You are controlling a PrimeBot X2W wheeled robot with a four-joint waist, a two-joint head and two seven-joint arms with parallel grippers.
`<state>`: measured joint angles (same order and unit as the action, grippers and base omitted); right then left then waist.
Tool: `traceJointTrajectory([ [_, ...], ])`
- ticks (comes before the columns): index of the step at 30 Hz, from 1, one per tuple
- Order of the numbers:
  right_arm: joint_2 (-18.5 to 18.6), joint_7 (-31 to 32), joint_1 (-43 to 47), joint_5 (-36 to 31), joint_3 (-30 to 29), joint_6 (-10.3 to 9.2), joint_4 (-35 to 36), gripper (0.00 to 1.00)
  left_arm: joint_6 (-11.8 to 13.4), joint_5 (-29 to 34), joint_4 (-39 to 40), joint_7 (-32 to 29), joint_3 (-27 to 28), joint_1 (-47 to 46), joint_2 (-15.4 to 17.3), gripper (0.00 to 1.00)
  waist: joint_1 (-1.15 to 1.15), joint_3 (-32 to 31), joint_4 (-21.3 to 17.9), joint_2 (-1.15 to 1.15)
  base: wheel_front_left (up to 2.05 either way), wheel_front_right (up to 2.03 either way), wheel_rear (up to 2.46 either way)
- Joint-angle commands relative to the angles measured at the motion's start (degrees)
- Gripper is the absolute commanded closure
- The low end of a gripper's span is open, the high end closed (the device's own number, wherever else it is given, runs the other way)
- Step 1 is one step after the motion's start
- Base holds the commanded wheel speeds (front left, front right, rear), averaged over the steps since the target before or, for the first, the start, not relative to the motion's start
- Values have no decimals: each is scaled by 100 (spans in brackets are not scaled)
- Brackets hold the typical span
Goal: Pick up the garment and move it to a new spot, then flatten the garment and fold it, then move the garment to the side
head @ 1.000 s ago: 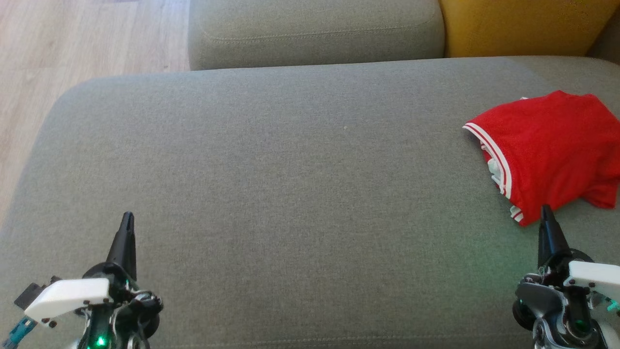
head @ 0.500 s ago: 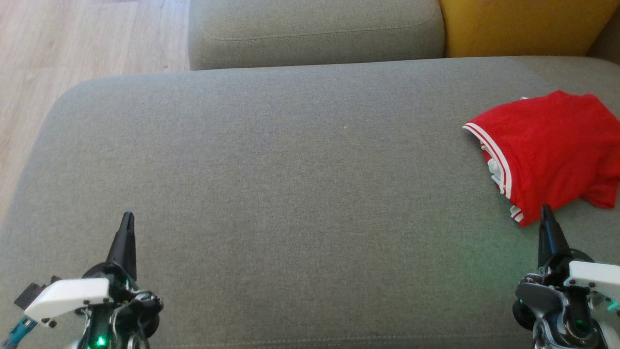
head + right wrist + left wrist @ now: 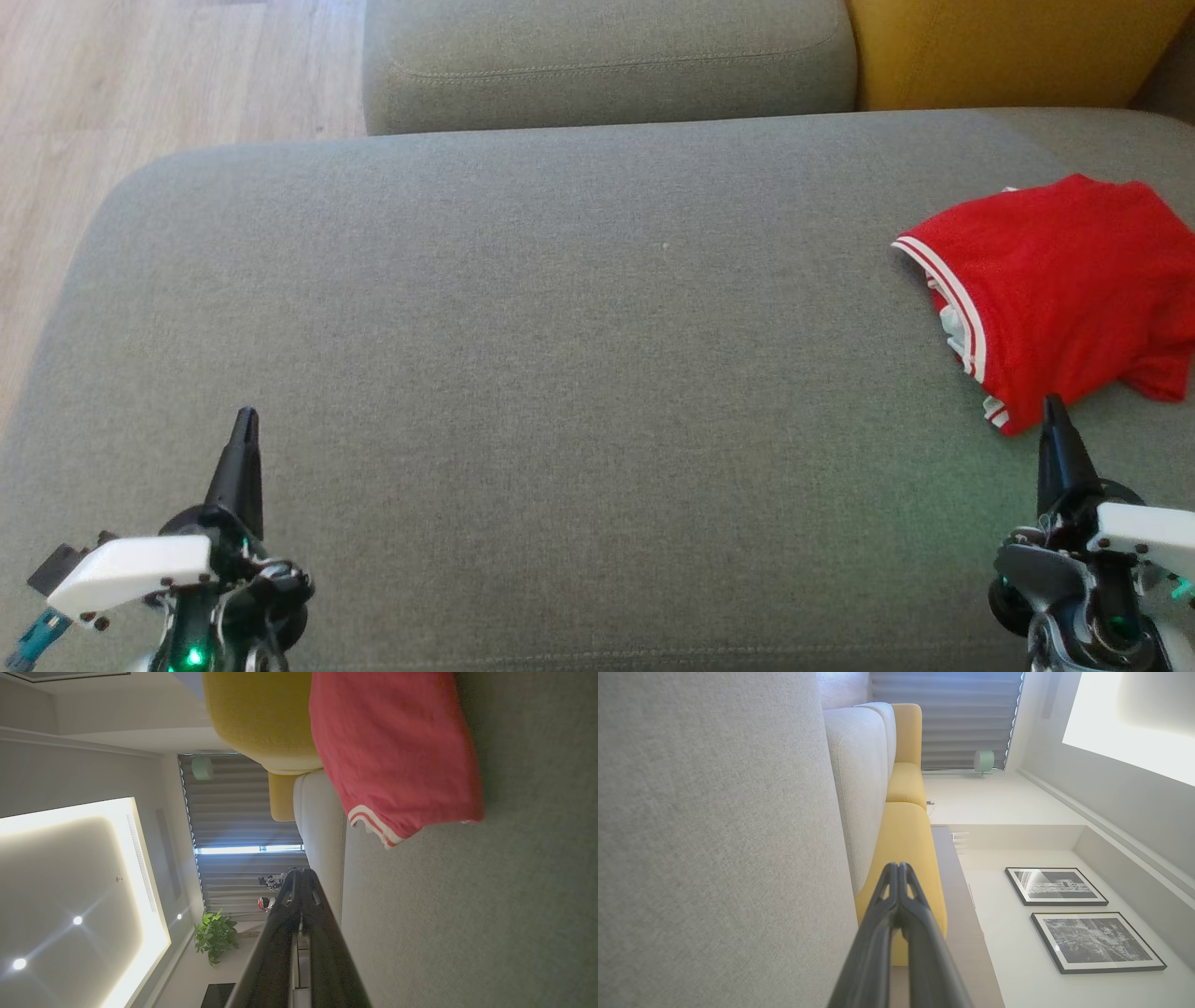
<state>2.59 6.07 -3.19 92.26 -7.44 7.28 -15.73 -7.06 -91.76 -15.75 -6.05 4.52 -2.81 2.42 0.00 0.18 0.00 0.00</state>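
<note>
The garment (image 3: 1060,285) is red with white striped trim and lies folded at the right edge of the grey sofa seat (image 3: 560,373). In the right wrist view the garment (image 3: 397,751) lies ahead and to the right of the fingers. My right gripper (image 3: 1053,403) hovers just below the garment's near corner, shut and empty. The same gripper (image 3: 301,872) shows its fingers pressed together. My left gripper (image 3: 246,415) rests over the seat's lower left, far from the garment, shut with nothing held. In the left wrist view its fingers (image 3: 898,865) meet at the tips.
A grey back cushion (image 3: 607,61) and a yellow cushion (image 3: 1018,51) stand behind the seat. Wooden floor (image 3: 112,93) lies off the seat's left edge. The seat's middle is bare fabric.
</note>
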Motion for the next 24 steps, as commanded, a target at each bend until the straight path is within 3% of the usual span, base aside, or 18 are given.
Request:
traceJointTrajectory([
  [1,50,22,-297,10,116,21,172,100,-43,-38,169,-46,203,-339,46,100,0,0,0,0,0,0,0],
  [24,44,30,-297,3,107,21,171,100,-43,-39,170,-45,202,-338,46,100,0,0,0,0,0,0,0],
])
